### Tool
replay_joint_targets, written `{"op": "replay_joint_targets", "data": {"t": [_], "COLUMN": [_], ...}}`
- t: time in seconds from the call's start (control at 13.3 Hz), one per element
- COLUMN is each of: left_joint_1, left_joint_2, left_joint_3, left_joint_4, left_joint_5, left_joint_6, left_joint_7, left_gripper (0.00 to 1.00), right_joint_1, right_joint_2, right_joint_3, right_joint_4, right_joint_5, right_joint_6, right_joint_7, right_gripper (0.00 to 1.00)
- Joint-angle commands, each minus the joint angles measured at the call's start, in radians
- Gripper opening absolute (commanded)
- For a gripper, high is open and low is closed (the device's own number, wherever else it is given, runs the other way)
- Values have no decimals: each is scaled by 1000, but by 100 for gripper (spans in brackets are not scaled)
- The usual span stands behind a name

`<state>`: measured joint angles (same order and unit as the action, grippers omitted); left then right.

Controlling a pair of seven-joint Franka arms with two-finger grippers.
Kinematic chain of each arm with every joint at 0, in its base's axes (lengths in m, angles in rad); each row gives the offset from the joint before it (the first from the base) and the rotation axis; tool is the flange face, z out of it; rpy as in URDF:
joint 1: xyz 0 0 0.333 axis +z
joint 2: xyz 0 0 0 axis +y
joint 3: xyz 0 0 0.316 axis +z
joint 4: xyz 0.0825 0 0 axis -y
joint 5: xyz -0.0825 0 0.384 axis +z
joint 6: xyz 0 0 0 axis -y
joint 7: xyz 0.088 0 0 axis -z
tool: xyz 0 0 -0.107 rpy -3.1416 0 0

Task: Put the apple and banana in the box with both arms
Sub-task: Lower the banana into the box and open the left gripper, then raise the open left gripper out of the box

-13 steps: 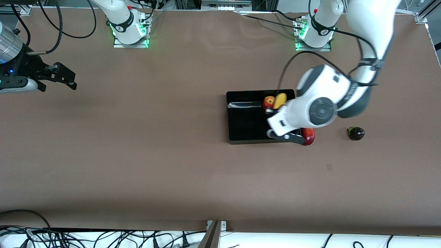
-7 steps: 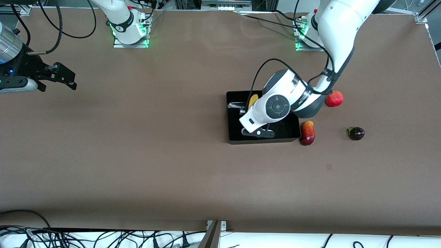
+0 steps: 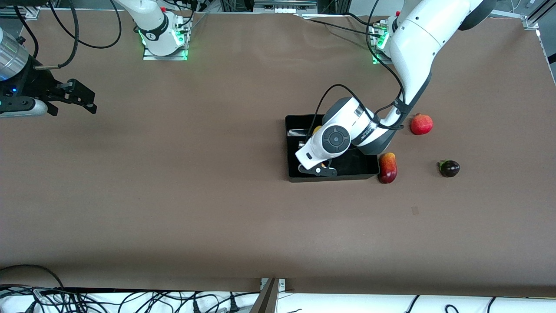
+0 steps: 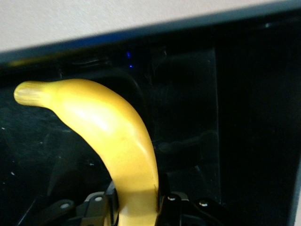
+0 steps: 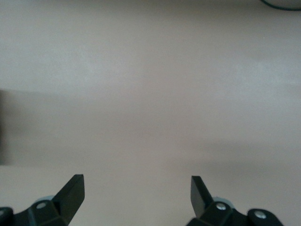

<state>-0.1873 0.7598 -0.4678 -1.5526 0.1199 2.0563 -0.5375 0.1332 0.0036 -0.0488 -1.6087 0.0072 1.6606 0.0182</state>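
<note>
My left gripper [image 4: 138,200] is shut on the yellow banana [image 4: 113,136] and holds it low over the inside of the black box [image 4: 244,122]. In the front view the left arm's white wrist covers much of the box [image 3: 289,150]. Only the banana's tip [image 3: 317,129] shows beside the wrist. The apple is hidden under that arm. My right gripper [image 3: 87,101] is open and empty, as the right wrist view [image 5: 136,188] shows. It waits over bare table at the right arm's end.
A red-yellow mango [image 3: 388,168] lies against the box's wall at the left arm's end. A red pomegranate [image 3: 421,124] and a small dark fruit [image 3: 449,168] lie farther toward that end. A black cable loops over the left wrist.
My left arm has carried the banana across the box toward the right arm's end and lower. The pomegranate has come into view. The apple seen in the box is now covered.
</note>
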Motion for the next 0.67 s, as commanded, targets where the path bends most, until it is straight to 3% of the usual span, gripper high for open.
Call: {"op": "replay_joint_targets", "data": {"t": [0.0, 0.38, 0.6], "left_joint_1": [29, 138, 248], "left_joint_2": [-63, -247, -281], "left_joint_3": [0, -2, -14], "left_joint_4": [8, 146, 215], "left_joint_5": [23, 23, 7], "left_joint_6": [-31, -322, -419], "left_joint_7": [-10, -4, 11], "left_gripper": [100, 100, 100], "right_joint_1": [-12, -12, -12], "right_joint_2": [6, 6, 6], "right_joint_3": [6, 6, 6], "right_joint_4": [16, 16, 16], "right_joint_5": [2, 2, 2], "right_joint_6": [-5, -5, -5], "right_joint_7": [-14, -14, -14], "right_gripper": [100, 100, 100]}}
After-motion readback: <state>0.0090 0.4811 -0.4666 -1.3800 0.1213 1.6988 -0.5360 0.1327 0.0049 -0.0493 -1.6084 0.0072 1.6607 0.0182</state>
